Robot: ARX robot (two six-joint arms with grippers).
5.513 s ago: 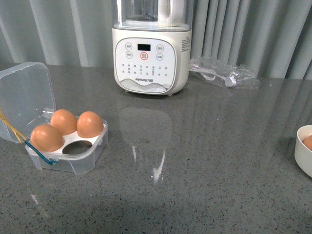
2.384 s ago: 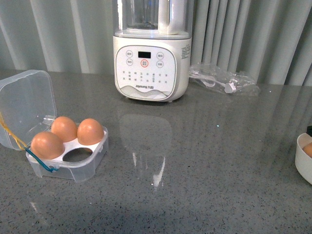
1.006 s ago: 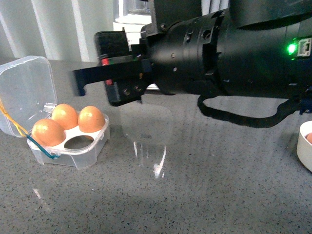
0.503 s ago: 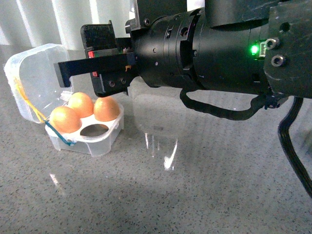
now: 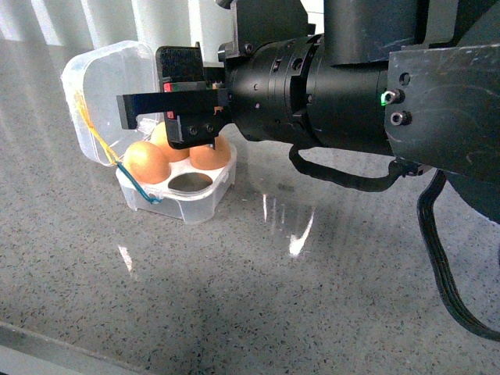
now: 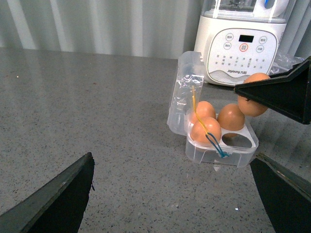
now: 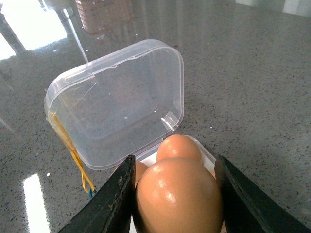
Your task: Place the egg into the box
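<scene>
So, desk [image 5: 328, 297]: hard; a drop would've cracked egg [image 6: 252, 102].
Right gripper [image 7: 177, 196]: clamped on egg, above box [image 5: 205, 201].
Left gripper [image 6: 171, 160]: wide, empty.
Free hollow [image 5: 190, 182]: tight; off-centre release meant hit on neighbr eggs [image 5: 147, 162].

The place looks like a kitchen. A grey speckled stone counter [image 6: 73, 111] holds a white blender [image 6: 243, 48] with a button panel and a clear box [image 6: 233, 156] of eggs [image 6: 206, 131]. Pale curtains [image 6: 107, 24] hang behind.
</scene>
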